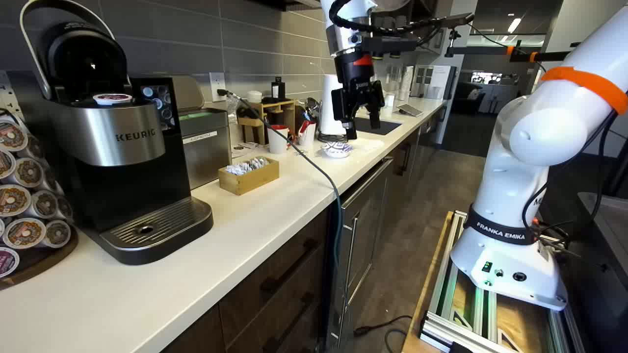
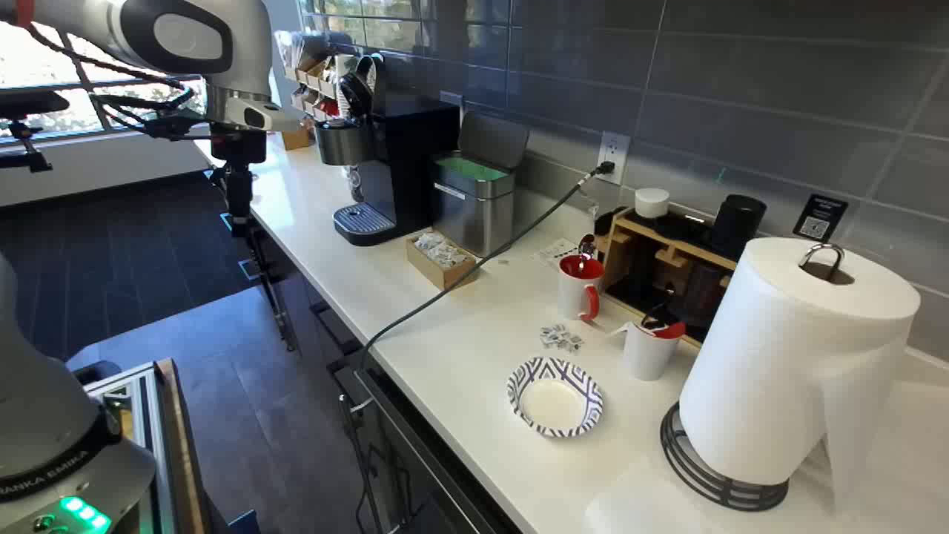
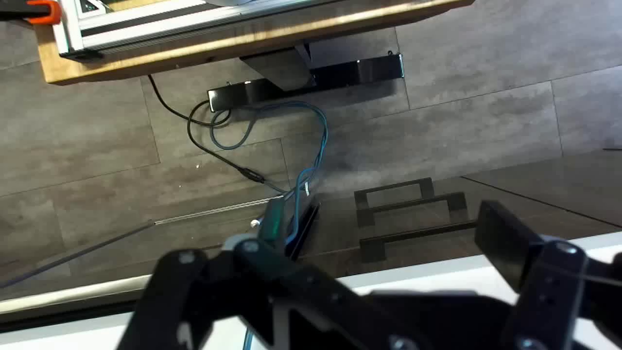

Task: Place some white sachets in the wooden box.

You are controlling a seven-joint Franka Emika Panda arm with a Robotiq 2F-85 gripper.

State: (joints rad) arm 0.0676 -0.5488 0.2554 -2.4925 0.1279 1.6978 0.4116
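The wooden box (image 1: 260, 178) is low and pale tan, and sits on the white counter beside the coffee machine. It also shows in an exterior view (image 2: 425, 264). Many white sachets (image 1: 248, 165) fill it, seen there too (image 2: 442, 250). A small heap of loose white sachets (image 2: 561, 338) lies on the counter between the patterned bowl (image 2: 552, 406) and a mug. My black gripper (image 1: 363, 126) is open and empty, raised above counter height and apart from the box and the loose sachets. In the wrist view its fingers (image 3: 384, 223) stand wide apart over drawer fronts and the counter edge.
A dark power cord (image 1: 314, 164) crosses the counter between the box and the bowl, then hangs over the edge. Red-and-white mugs (image 2: 574, 293), a paper towel roll (image 2: 801, 356), a steel bin (image 2: 474, 211) and the coffee machine (image 1: 142, 135) stand along the counter.
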